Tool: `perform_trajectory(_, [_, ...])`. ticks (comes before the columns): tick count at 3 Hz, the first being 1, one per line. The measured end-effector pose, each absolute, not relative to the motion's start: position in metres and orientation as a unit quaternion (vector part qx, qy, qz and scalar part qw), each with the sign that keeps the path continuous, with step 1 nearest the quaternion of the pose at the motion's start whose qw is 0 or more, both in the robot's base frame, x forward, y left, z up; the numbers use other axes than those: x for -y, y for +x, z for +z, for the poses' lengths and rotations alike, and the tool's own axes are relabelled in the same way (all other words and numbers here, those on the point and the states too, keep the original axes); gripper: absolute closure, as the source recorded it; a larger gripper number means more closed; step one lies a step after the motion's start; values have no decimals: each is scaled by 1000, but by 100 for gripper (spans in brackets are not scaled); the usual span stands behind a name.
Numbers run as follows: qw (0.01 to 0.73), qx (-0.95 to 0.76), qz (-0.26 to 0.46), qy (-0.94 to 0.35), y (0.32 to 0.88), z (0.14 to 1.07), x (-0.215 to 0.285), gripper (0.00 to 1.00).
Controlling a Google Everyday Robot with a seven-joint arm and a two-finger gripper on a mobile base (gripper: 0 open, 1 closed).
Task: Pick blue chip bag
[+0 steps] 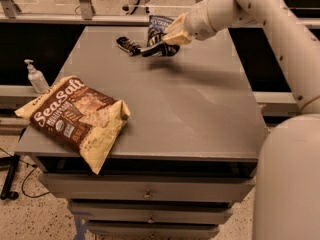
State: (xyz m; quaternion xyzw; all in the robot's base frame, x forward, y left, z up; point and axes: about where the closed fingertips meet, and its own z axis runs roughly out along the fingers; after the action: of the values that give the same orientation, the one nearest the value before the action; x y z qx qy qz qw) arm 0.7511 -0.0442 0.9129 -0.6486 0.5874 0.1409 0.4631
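My gripper hangs over the far edge of the table, its fingers clamped on the blue chip bag, which stands upright just above the surface; I think this lifted hold keeps it clear of the black striped object just beside it

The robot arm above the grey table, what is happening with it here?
The robot's two-finger gripper, at the far side of the grey metal table, is shut on the small crinkled navy-blue chip bag and holds it upright, close beside a small black striped object. The large tan-and-brown Sea Salt bag lies untouched at the near corner, on the picture's left, overhanging the edge. A white pump bottle stands past that side of the table.
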Motion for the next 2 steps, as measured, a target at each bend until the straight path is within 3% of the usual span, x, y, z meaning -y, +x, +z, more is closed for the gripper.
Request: perform_trajectory(2, [463, -554, 182, -668, 766, 901, 0, 100])
